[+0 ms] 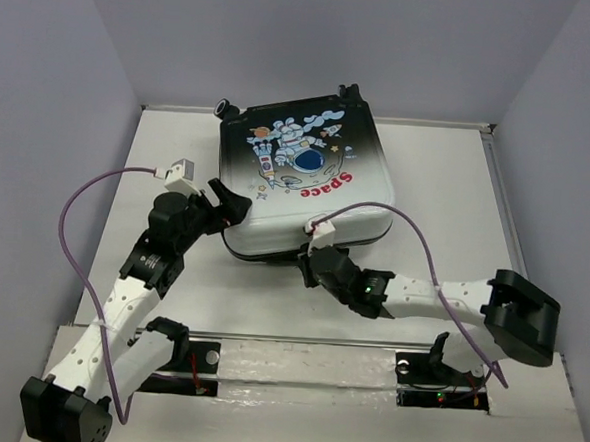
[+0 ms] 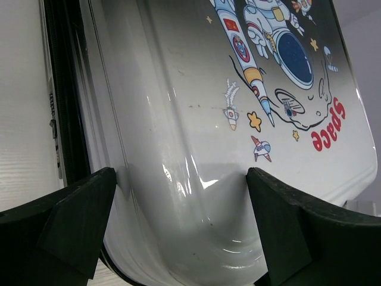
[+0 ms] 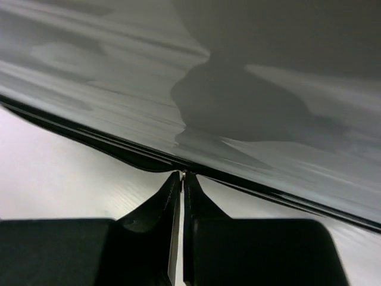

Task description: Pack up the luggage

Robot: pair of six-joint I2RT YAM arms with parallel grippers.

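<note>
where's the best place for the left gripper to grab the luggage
Probably the near-left rounded corner of the luggage, coming from the near left: it lies flat and closed, too wide elsewhere, and the open left gripper straddles that corner.

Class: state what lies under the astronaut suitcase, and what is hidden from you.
The luggage lies shut, printed shell up, on the white table. Only the table shows around its base; whatever is beneath or inside it is covered.
</note>
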